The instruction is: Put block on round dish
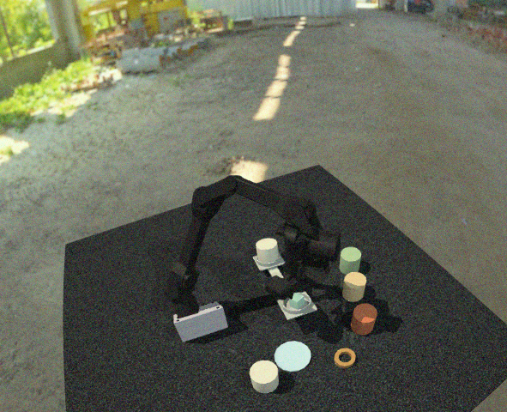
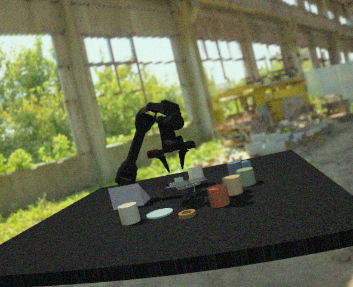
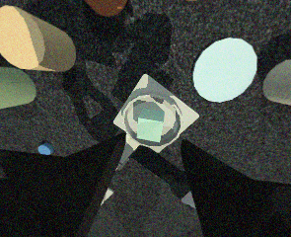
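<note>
The small balance (image 1: 286, 313) (image 2: 186, 184) stands mid-mat. A pale cup (image 1: 267, 250) (image 2: 196, 173) stands on its far pan. Its near pan (image 3: 184, 118) is uncovered and bears a pale green block (image 1: 296, 301) (image 2: 178, 179) (image 3: 150, 128). The second pale cup (image 1: 263, 376) (image 2: 128, 213) (image 3: 283, 81) stands upright on the mat beside the round light-blue dish (image 1: 292, 355) (image 2: 159, 213) (image 3: 225, 69), not over it. My gripper (image 1: 298, 281) (image 2: 174, 167) (image 3: 153, 140) is open and empty. It hangs a little above the block, fingers pointing down on either side of it.
A green cylinder (image 1: 350, 259) (image 2: 246, 176), a tan cylinder (image 1: 353, 286) (image 2: 232, 184) and an orange-red cylinder (image 1: 363, 318) (image 2: 218, 195) stand right of the balance. An orange ring (image 1: 345, 357) (image 2: 187, 213) lies beside the dish. A grey box (image 1: 200, 321) (image 2: 126, 194) sits to the left.
</note>
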Tool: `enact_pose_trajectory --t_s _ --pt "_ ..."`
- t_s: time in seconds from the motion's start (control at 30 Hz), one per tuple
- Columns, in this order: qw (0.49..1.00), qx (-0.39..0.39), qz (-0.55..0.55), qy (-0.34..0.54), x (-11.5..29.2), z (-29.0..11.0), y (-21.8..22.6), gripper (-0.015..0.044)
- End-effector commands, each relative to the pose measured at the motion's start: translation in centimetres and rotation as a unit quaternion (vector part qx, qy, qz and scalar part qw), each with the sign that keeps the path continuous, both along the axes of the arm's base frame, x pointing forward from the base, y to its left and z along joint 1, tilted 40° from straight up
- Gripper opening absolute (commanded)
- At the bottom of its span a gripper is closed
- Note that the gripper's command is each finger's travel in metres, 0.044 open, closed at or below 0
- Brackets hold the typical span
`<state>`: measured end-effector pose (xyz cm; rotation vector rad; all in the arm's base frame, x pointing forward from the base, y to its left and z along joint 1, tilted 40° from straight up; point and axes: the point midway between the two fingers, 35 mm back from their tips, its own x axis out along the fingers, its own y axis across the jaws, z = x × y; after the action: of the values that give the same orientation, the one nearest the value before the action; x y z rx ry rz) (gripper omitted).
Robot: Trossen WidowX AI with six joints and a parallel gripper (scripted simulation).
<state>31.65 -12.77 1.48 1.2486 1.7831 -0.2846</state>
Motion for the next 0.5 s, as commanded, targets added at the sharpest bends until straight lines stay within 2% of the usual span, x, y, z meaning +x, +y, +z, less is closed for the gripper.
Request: enact_pose_trajectory --t_s 0.0,0.47 --pt "1.000 0.000 -0.019 0.013 0.2 0.3 0.2 0.0260" --pt "1.000 0.001 -0.019 0.013 0.1 -1.3 1.5 0.0260"
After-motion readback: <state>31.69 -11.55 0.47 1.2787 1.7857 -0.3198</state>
